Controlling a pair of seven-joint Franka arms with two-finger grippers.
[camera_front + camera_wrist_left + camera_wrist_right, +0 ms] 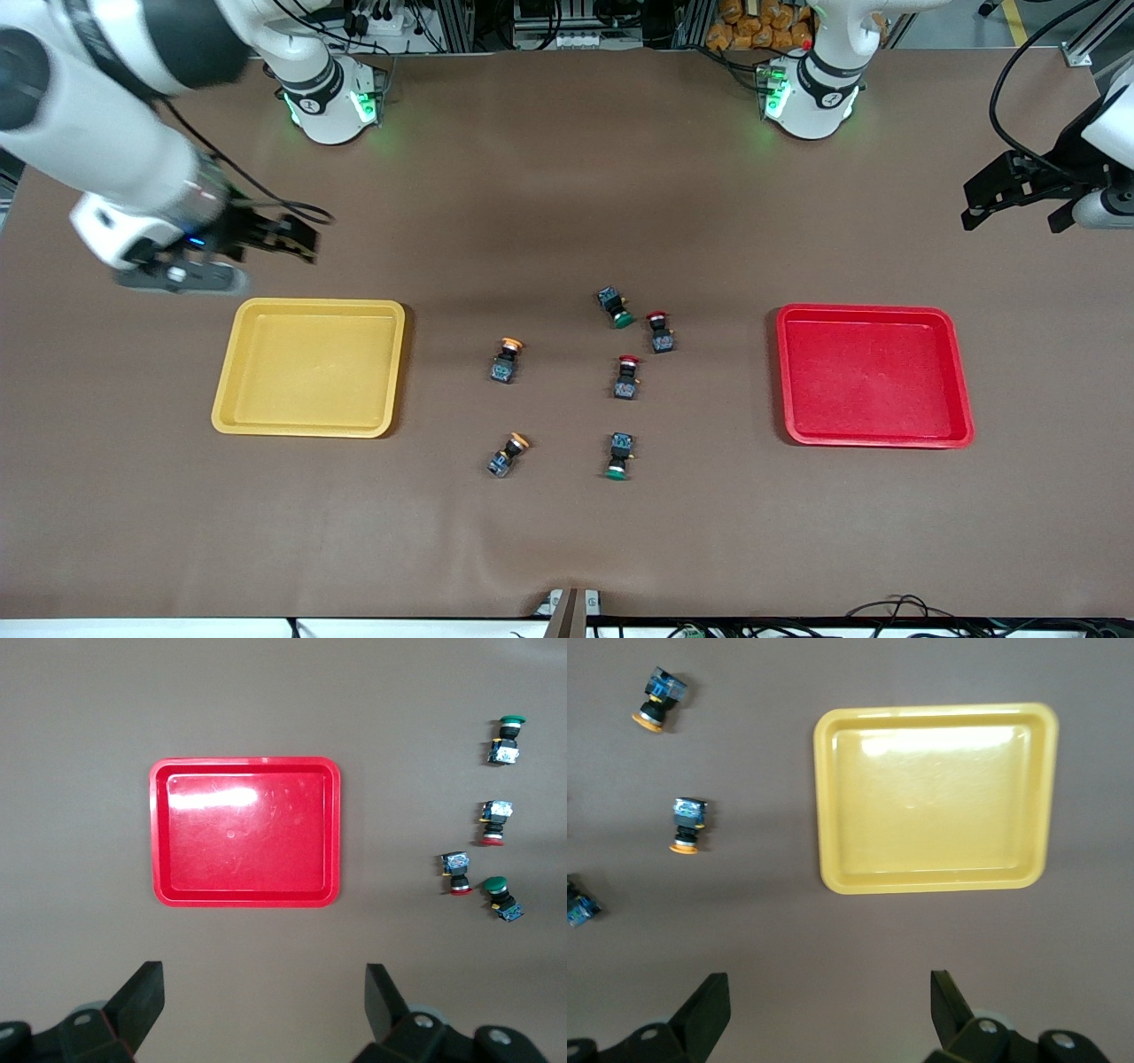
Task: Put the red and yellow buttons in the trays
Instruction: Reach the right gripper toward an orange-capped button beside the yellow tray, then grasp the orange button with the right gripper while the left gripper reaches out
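Two red-capped buttons (660, 331) (626, 377) and two yellow-capped buttons (506, 361) (507, 455) lie loose on the table between the trays. The yellow tray (310, 306) sits toward the right arm's end and holds nothing. The red tray (873, 310) sits toward the left arm's end, also bare inside. My right gripper (306, 241) hangs open above the table beside the yellow tray (935, 886), with both yellow buttons (658, 700) (687, 826) in its wrist view. My left gripper (1013, 213) hangs open beside the red tray (245, 896); its wrist view shows both red buttons (494, 822) (456, 873).
Two green-capped switches (615, 307) (619, 455) lie among the buttons, one close to a red button. The brown table mat stretches wide around both trays. Cables and the arm bases line the table edge farthest from the front camera.
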